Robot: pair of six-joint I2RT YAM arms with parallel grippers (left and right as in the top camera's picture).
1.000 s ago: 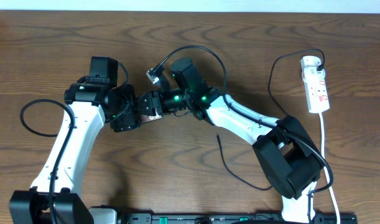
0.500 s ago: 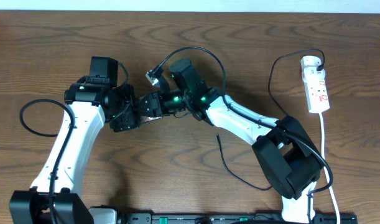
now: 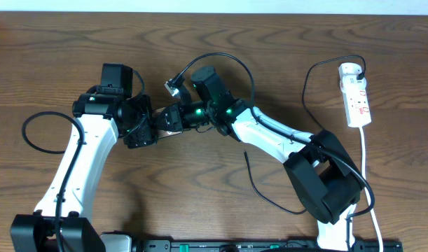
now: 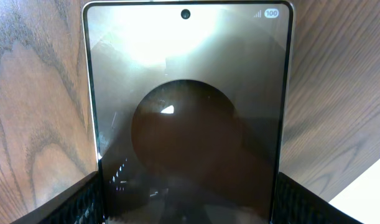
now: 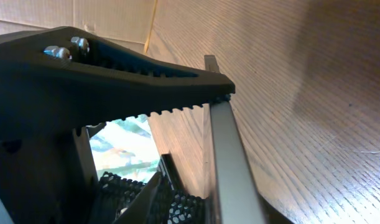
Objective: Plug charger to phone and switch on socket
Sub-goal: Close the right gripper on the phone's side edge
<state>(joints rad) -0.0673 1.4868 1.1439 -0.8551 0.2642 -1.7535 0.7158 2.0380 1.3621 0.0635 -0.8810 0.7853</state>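
Brown-faced phone (image 4: pixel 186 124) shows clamped in the left pincer (image 4: pixel 186 186) only from its wrist; right pincer (image 3: pixel 171 120) opening unclear.

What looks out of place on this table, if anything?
The charger looks stranded: its free end lies loose on the table, well apart from the phone. Both the left claw and the right claw are at the phone instead. Its other end seems plugged into the socket.
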